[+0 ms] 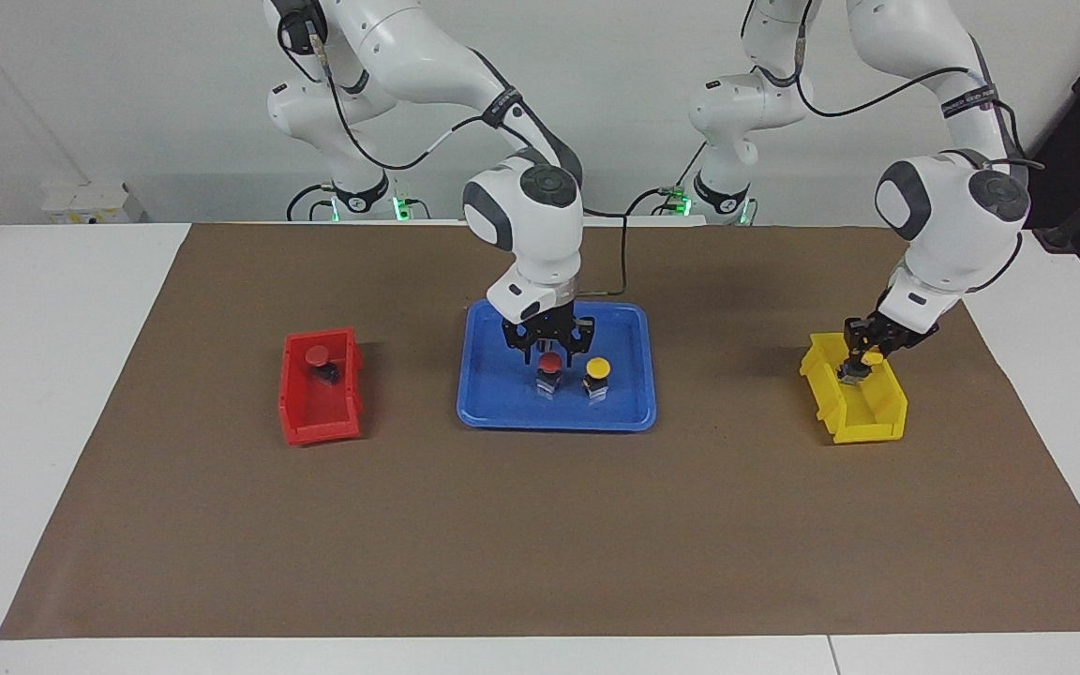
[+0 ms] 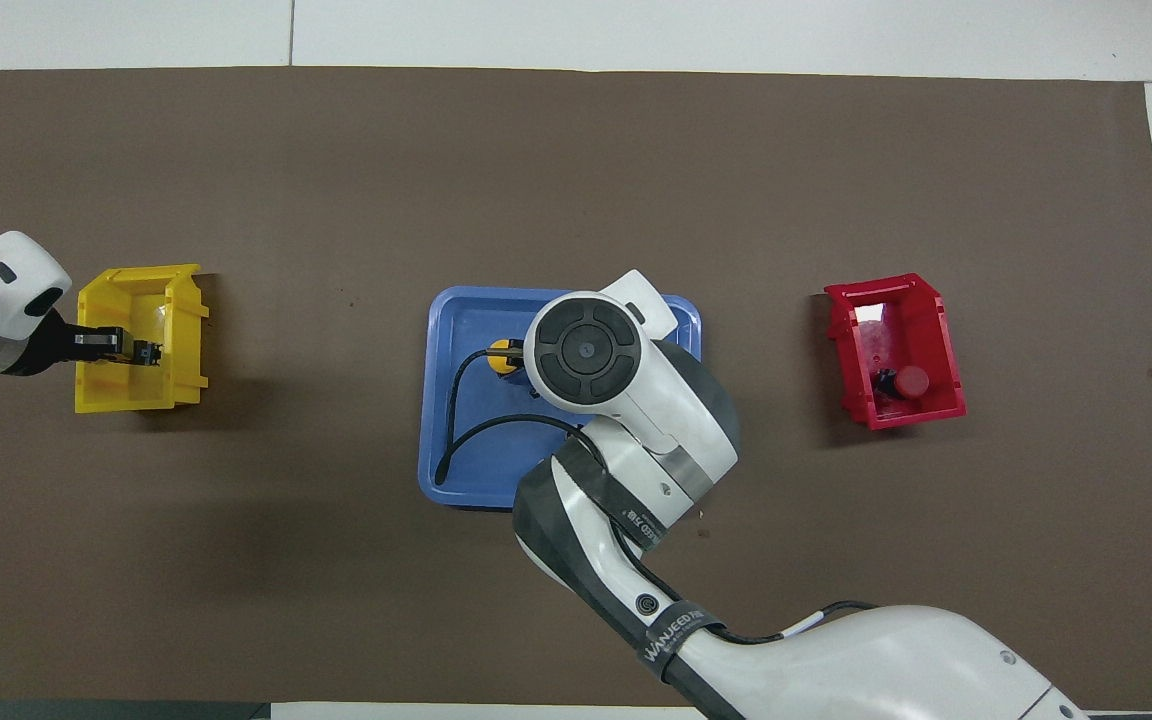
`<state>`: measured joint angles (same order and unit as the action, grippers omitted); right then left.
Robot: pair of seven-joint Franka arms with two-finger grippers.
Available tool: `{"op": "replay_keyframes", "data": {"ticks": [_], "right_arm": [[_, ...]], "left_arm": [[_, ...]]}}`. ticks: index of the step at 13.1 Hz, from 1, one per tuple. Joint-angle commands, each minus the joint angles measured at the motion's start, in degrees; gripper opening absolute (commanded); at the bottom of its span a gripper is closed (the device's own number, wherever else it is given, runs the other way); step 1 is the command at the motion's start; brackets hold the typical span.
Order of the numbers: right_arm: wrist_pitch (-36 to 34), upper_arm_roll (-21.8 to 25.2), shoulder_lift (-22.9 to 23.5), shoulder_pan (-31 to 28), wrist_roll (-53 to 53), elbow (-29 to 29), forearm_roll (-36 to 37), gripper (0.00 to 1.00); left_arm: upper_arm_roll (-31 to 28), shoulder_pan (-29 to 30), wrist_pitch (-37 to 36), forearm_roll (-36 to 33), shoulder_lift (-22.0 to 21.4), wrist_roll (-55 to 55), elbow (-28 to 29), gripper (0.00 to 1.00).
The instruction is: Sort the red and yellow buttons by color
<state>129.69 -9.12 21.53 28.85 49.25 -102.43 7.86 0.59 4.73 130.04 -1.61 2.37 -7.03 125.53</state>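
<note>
1. The left gripper [image 1: 857, 361] hung over the yellow bin [image 1: 854, 401], clamped on a yellow-capped button [image 1: 868, 357] whose stubby body pointed downward into the bin.
2. The right gripper [image 1: 549, 354] sat low over the blue tray [image 1: 629, 412], its fingers set apart on either side of the red-capped button [image 1: 549, 362].
3. That button stood upright, round flat cap up, beside a second yellow-capped button [image 1: 598, 367], also upright in the tray.
4. Another red-capped button [image 1: 319, 356] lay tipped over inside the red bin [image 1: 320, 427]; I could not tell which way its body pointed.
5. Both bins were glossy moulded plastic with ribbed walls; the tray was smooth, shallow and round-cornered, on a matte brown mat [image 1: 502, 544].
</note>
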Motion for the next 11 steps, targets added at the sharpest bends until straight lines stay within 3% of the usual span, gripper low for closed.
{"op": "replay_keyframes", "data": {"ticks": [1, 2, 3, 4, 6, 8, 11], "right_arm": [[1.79, -0.19, 0.27, -0.29, 0.58, -0.93, 1.01, 0.68], [1.97, -0.19, 0.27, -0.29, 0.50, -1.02, 1.01, 0.60], [2.06, -0.19, 0.36, -0.38, 0.41, -1.02, 1.01, 0.48], [1.88, -0.19, 0.36, -0.38, 0.41, -0.85, 1.01, 0.34], [-0.47, -0.19, 0.18, -0.99, 0.23, 1.77, 1.01, 0.20], [-6.79, -0.02, -0.08, -3.61, -2.21, 6.60, 0.93, 0.20], [-14.69, -0.19, -9.01, -12.91, -16.41, 4.44, -0.13, 0.20]], "left_arm": [[0.46, 0.63, 2.84, -1.29, 0.35, 0.17, 1.30, 0.14], [0.46, 0.63, 3.11, -1.29, 0.44, 0.17, 1.30, 0.47], [0.46, 0.63, 3.03, -1.29, 0.44, 0.17, 1.39, 0.65], [0.46, 0.63, 2.50, -1.29, 0.44, 0.17, 1.21, 0.76], [0.37, 0.63, 1.01, -1.29, 0.27, 0.17, 0.69, 0.81], [0.37, 0.54, -6.07, -1.29, -0.87, 0.08, -3.33, 0.82], [0.64, -0.60, -16.81, -1.37, -0.27, 0.61, -13.70, 0.83]]}}
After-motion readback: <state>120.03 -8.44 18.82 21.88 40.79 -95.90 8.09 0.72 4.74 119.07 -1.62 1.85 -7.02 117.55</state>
